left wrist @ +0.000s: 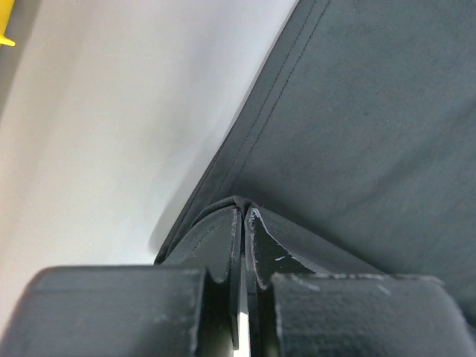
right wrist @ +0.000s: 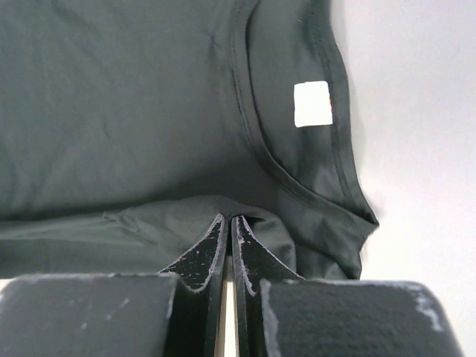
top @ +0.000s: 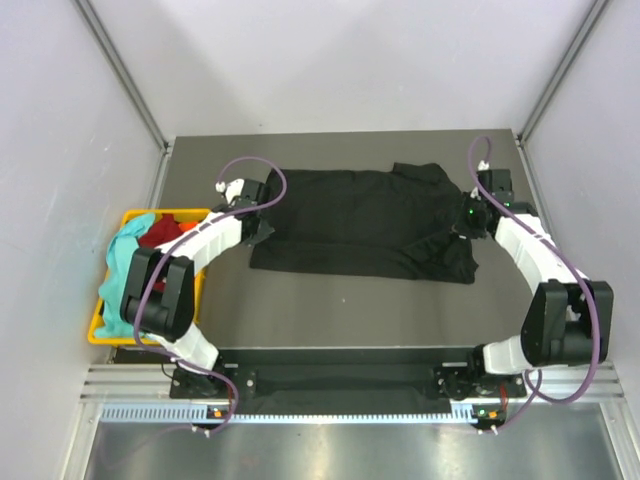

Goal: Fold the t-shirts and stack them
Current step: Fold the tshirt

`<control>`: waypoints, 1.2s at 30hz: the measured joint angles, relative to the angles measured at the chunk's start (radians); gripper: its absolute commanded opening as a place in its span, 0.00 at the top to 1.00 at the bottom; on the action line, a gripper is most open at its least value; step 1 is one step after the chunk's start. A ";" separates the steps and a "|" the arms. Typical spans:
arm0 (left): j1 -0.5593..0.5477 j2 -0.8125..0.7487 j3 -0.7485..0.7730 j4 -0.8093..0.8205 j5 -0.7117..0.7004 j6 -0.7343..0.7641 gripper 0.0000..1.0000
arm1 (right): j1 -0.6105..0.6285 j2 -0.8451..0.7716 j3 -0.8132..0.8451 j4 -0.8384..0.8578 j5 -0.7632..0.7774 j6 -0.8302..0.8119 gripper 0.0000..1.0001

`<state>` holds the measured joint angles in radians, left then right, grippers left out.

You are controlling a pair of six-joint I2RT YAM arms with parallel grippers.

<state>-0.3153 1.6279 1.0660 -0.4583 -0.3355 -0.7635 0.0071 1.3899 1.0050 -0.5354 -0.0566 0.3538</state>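
Grey worktop [top: 340, 310] carries black t-shirt [top: 350, 220], spread across its far half, bunched at the right end. Yellow basket [top: 95, 338] at left edge holds teal shirt [top: 118, 268] and red shirt [top: 158, 232]. Both arms bowed outward. Left claw [left wrist: 243, 212] pinches the black t-shirt's hem. Right claw [right wrist: 228, 219] pinches cloth below the collar, near white label [right wrist: 312, 103].

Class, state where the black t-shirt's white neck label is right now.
In the right wrist view, the white neck label sits inside the black t-shirt collar, upper right, beyond the right tool.
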 measured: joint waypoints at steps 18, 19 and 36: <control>0.000 0.122 0.066 0.011 -0.042 -0.008 1.00 | 0.040 0.136 0.142 -0.034 0.102 -0.126 1.00; 0.000 0.125 0.068 0.011 -0.045 -0.010 1.00 | 0.043 0.150 0.151 -0.032 0.105 -0.132 1.00; 0.000 0.159 0.087 0.010 -0.064 -0.023 1.00 | 0.061 0.258 0.196 -0.057 0.218 -0.142 1.00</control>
<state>-0.3149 1.7866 1.1526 -0.4484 -0.3992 -0.7860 0.0685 1.6482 1.2007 -0.5926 0.1612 0.2115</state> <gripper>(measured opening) 0.024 0.009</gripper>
